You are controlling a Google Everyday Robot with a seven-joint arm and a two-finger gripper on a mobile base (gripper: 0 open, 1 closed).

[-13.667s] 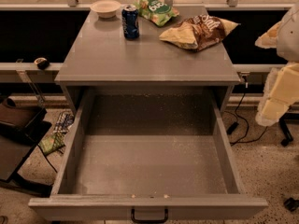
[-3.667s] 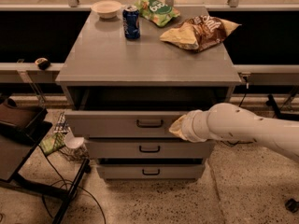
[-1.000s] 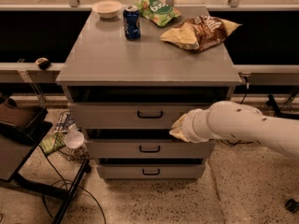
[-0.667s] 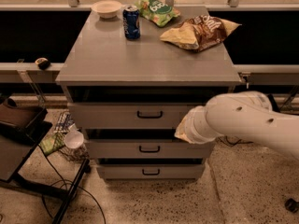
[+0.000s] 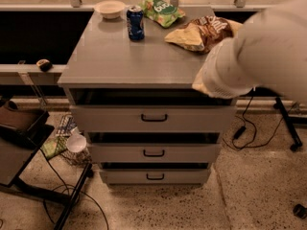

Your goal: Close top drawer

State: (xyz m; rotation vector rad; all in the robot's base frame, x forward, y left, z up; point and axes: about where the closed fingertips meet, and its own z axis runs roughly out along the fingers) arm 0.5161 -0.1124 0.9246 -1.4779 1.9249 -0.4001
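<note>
The top drawer (image 5: 115,118) is the tallest grey front of the three, with a small black bar handle (image 5: 154,118). It sits pushed into the cabinet, its front about in line with the two shorter drawers below, and a dark gap shows between it and the cabinet top. My white arm (image 5: 259,51) comes in from the right, large and blurred. My gripper (image 5: 198,85) is at its yellowish tip, above the cabinet's front right corner and apart from the drawer front.
On the cabinet top (image 5: 115,56) stand a blue can (image 5: 135,23), a white bowl (image 5: 110,8), a green chip bag (image 5: 160,11) and a brown chip bag (image 5: 201,32). A cup (image 5: 76,143) and a black stand (image 5: 19,143) are on the floor at left. Cables (image 5: 244,128) lie at right.
The top drawer went from wide open to pushed in. In the last second my arm has lifted from the drawer front, up and toward the camera.
</note>
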